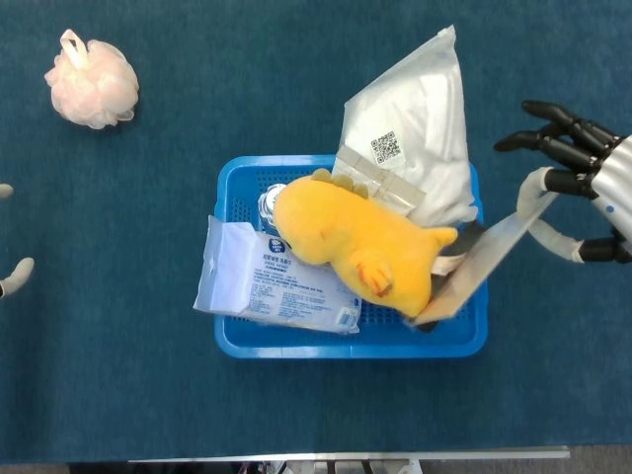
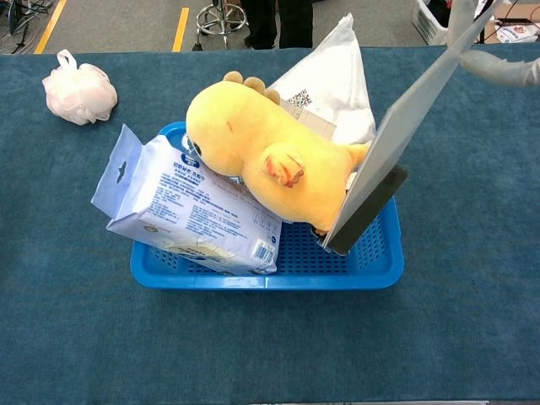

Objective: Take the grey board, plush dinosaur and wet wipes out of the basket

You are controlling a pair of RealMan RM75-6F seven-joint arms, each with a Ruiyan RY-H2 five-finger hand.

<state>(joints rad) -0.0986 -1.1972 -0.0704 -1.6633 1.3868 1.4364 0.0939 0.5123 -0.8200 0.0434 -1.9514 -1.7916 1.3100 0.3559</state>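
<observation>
The board [image 1: 477, 265] is held tilted steeply, its upper corner pinched by the right hand [image 1: 583, 183] out past the basket's right side, while its lower end sits inside the basket [image 1: 346, 341] near the front right corner. The hold is made by the pale thumb and one finger at the very edge; the dark fingers [image 1: 553, 133] are spread above, off the board. The dinosaur [image 1: 355, 242] is leaned against the board's face, its tail touching it, and it lies partly on the wipes [image 1: 272, 281], which hang over the basket's left rim. A white bag [image 1: 420, 128] is propped at the back, just behind the dinosaur. Slipping is judged the chief risk: so thin a corner hold could be lost if the lower end catches on the basket wall. The basket could also be dragged or tipped by that catch. The dinosaur may be rolled onto the wipes or out over the rim as its support is withdrawn. Of the left hand [image 1: 12, 272], only pale fingertips are seen at the far left edge, so its state cannot be told.
</observation>
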